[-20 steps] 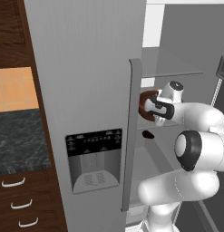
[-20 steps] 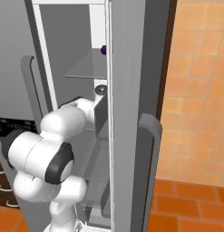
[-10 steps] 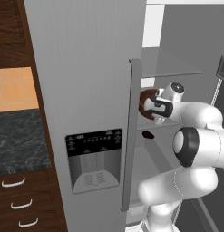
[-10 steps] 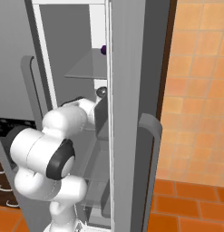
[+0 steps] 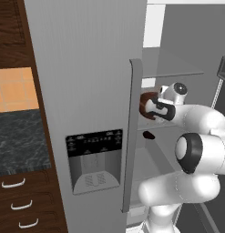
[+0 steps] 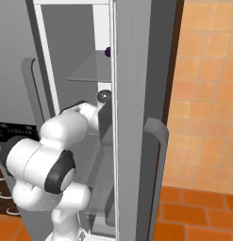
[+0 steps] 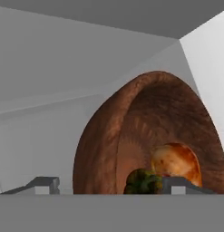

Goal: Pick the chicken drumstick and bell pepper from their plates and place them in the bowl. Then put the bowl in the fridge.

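Observation:
The dark brown bowl (image 5: 145, 103) is inside the open fridge (image 5: 86, 91), at the level of the middle shelf (image 5: 148, 128). In the hand view the bowl (image 7: 131, 131) is close up. It holds the orange-brown chicken drumstick (image 7: 177, 163) and the bell pepper (image 7: 141, 181), of which the green stem shows. My gripper (image 7: 111, 185) straddles the bowl's wall, one fingertip (image 7: 43, 183) outside and one inside, with a gap on each side. From the left base view the gripper (image 5: 153, 108) sits at the bowl's right rim. The plates are out of view.
The left fridge door with its long handle (image 5: 132, 136) and black dispenser panel (image 5: 93, 141) stands close to my arm. The right door (image 6: 137, 117) and its handle (image 6: 158, 179) flank the other side. A small purple thing (image 6: 107, 51) lies on the upper shelf. Dark drawers (image 5: 18, 200) are at the left.
The bowl and hand stay in the same spot inside the fridge. Only the arm's elbow has shifted slightly.

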Controlling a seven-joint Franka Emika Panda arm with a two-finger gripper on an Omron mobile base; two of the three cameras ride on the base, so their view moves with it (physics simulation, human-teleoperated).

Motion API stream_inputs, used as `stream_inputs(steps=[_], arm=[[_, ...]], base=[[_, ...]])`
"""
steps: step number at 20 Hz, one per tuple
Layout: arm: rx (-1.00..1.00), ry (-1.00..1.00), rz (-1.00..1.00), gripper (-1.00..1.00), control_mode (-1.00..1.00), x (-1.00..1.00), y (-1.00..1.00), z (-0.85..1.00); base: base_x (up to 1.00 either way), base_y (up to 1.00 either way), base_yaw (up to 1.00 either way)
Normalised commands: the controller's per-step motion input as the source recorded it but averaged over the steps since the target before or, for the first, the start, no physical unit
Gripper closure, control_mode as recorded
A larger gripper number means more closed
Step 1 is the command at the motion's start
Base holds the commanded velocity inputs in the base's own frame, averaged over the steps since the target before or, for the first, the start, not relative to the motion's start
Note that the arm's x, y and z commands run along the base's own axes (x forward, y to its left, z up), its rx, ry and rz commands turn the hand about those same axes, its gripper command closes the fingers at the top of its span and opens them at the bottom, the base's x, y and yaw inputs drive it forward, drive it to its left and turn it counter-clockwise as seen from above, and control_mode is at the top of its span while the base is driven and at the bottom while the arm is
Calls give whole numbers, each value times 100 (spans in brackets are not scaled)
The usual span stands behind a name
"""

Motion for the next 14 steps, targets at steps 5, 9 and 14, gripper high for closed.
stream_inputs(steps=[5, 9, 14], arm=[[0, -1, -20, -100, -100, -48, 0, 42], [7, -1, -24, -100, -100, -55, 8, 56], [14, 0, -20, -100, -100, -70, 13, 52]], base=[[0, 0, 0], [0, 0, 0], [0, 0, 0]])
